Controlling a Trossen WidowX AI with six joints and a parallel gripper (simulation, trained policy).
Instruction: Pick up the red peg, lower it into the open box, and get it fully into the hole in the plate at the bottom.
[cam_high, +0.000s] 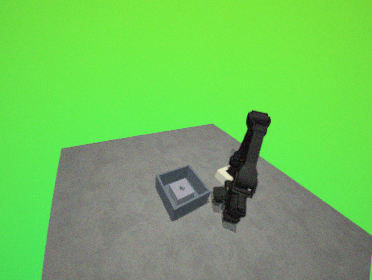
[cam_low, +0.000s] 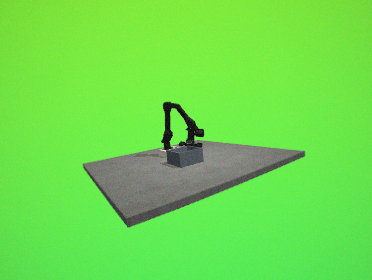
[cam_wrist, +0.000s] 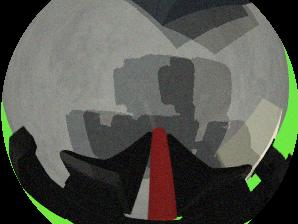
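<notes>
Evidently, the gripper (cam_high: 231, 217) (cam_low: 191, 144) (cam_wrist: 159, 137) was clenched on the red peg (cam_wrist: 162, 182), and the open box (cam_high: 186, 209) (cam_low: 186, 158) (cam_wrist: 204, 7) lay to its left in the top view.

a black arm (cam_high: 256, 147) (cam_low: 167, 120) rising upright, bending at a high elbow (cam_low: 167, 105), its forearm (cam_low: 183, 115) sloping down, the gripper (cam_high: 227, 206) (cam_low: 191, 144) (cam_wrist: 159, 137) hanging low, its dark fingers standing close together, clamping inward
</notes>
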